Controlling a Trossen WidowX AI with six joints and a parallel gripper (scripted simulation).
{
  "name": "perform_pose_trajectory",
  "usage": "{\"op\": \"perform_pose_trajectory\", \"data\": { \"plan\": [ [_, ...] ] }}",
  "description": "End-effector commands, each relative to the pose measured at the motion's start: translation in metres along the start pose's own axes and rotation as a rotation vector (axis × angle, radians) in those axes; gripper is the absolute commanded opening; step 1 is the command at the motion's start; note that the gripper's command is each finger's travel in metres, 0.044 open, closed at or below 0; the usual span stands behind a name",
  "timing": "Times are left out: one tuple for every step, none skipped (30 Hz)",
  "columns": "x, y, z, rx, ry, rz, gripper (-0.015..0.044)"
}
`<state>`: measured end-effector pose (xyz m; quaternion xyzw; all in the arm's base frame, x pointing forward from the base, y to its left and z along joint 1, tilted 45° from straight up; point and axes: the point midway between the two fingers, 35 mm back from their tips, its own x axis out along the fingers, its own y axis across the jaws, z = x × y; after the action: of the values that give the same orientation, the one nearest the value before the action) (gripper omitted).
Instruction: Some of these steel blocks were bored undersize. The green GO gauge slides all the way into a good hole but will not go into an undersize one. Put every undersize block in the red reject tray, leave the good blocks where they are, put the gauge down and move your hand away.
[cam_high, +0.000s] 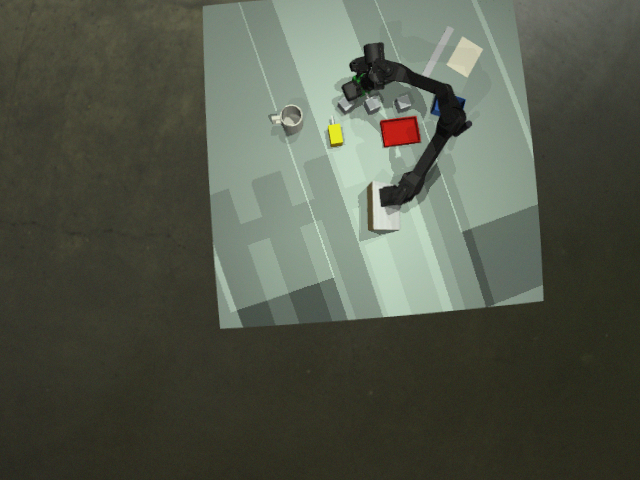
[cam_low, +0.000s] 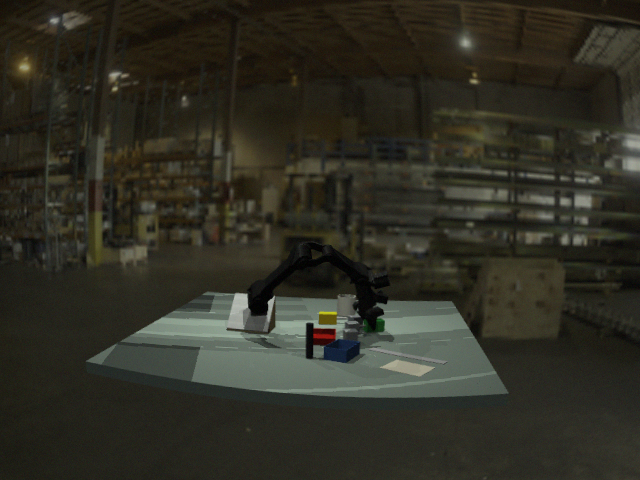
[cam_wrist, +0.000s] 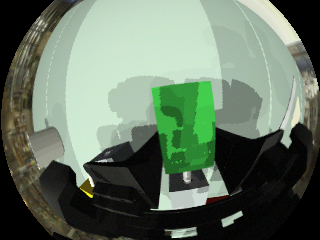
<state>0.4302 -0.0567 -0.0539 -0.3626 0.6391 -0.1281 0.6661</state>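
"Edges and working room?"

"The tool (cam_high: 361, 85) (cam_low: 372, 321) (cam_wrist: 182, 130) is inside the edges of the bench (cam_high: 258, 206) (cam_low: 284, 382) (cam_wrist: 140, 40). There is open room towards the mug (cam_high: 292, 126) (cam_low: 345, 304) (cam_wrist: 47, 147). Room is tighter along the row of three steel blocks, with the red reject tray (cam_high: 400, 143) (cam_low: 324, 338) (cam_wrist: 215, 199) just beside it. All three blocks are outside that tray."

"State of the tool, and position of the gauge?"

"Clenched on the green GO gauge (cam_high: 357, 79) (cam_low: 379, 324) (cam_wrist: 184, 125), whose body is between the two fingers. Its pin (cam_wrist: 187, 176) points down at the middle block (cam_high: 372, 105) (cam_low: 352, 326) (cam_wrist: 188, 197). Whether the tip has entered the bore, I cannot tell. The mug-side block (cam_high: 345, 106) (cam_wrist: 112, 152) and the tray-side block (cam_high: 403, 102) (cam_low: 350, 334) flank it."

"Appearance?"

"Gauge body: bright green, boxy, patched with shadow in the wrist view. Pin: pale metallic, slim. Blocks: grey, squarish; the middle one shows a dark upper face and a pale side. The yellow-handled gauge (cam_high: 335, 134) (cam_low: 327, 317) (cam_wrist: 87, 188) lies apart, on the bench."
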Motion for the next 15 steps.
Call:
{"op": "perform_pose_trajectory", "data": {
  "plan": [
    [-0.0016, 0.0001, 0.0058, 0.001, -0.009, 0.000, 0.0000],
    [-0.0016, 0.0001, 0.0059, 0.001, -0.009, 0.000, 0.0000],
    [-0.0016, 0.0001, 0.0059, 0.001, -0.009, 0.000, 0.0000],
    [-0.0016, 0.0001, 0.0059, 0.001, -0.009, 0.000, 0.0000],
    [-0.0016, 0.0001, 0.0059, 0.001, -0.009, 0.000, 0.0000],
    [-0.0016, 0.0001, 0.0060, 0.001, -0.009, 0.000, 0.0000],
    [-0.0015, 0.0001, 0.0063, 0.001, -0.009, 0.000, 0.0000],
    [-0.0014, 0.0001, 0.0067, 0.001, -0.009, 0.000, 0.0000],
    [-0.0013, 0.0000, 0.0072, 0.001, -0.009, 0.000, 0.0000],
    [-0.0012, 0.0000, 0.0078, 0.001, -0.009, -0.001, 0.0000],
    [-0.0010, 0.0000, 0.0084, 0.001, -0.009, -0.001, 0.0000],
    [-0.0009, -0.0001, 0.0091, 0.001, -0.009, -0.001, 0.0000],
    [-0.0007, -0.0001, 0.0099, 0.001, -0.009, -0.001, 0.0000],
    [-0.0005, -0.0002, 0.0107, 0.001, -0.009, -0.001, 0.0000],
    [-0.0004, -0.0002, 0.0114, 0.001, -0.009, -0.001, 0.0000]
  ]
}}
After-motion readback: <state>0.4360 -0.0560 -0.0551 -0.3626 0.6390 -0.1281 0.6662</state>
